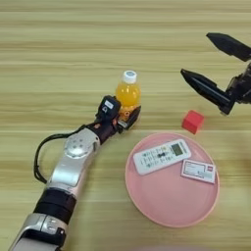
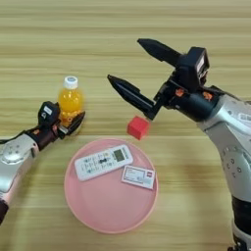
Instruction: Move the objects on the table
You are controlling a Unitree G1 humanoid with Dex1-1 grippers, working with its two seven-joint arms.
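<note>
Your left gripper (image 1: 128, 116) sits at the base of the small orange-drink bottle with the white cap (image 1: 128, 93), which stands upright on the light-brown wooden table (image 1: 59, 44) just beyond the far left edge of the big round pink plate (image 1: 166, 206). One black finger curls around the bottle's near side; the other is hidden behind it, so you appear to be clasping it low down, though whether the grip is firm I cannot tell. A low hold keeps the cap clear but leaves a tall bottle free to tip.

Your right gripper (image 2: 131, 68) hangs above the table with its two long black fingers spread wide, holding nothing. It sits just beyond the small red cube (image 2: 138, 127), which rests on the bare wood beside the plate's far edge. That wide spread looks suited to dropping over the cube.

The white remote control with grey buttons (image 2: 103, 161) and the flat white-and-red card-like box (image 2: 138, 177) lie side by side on the plate, close but apparently not touching.
</note>
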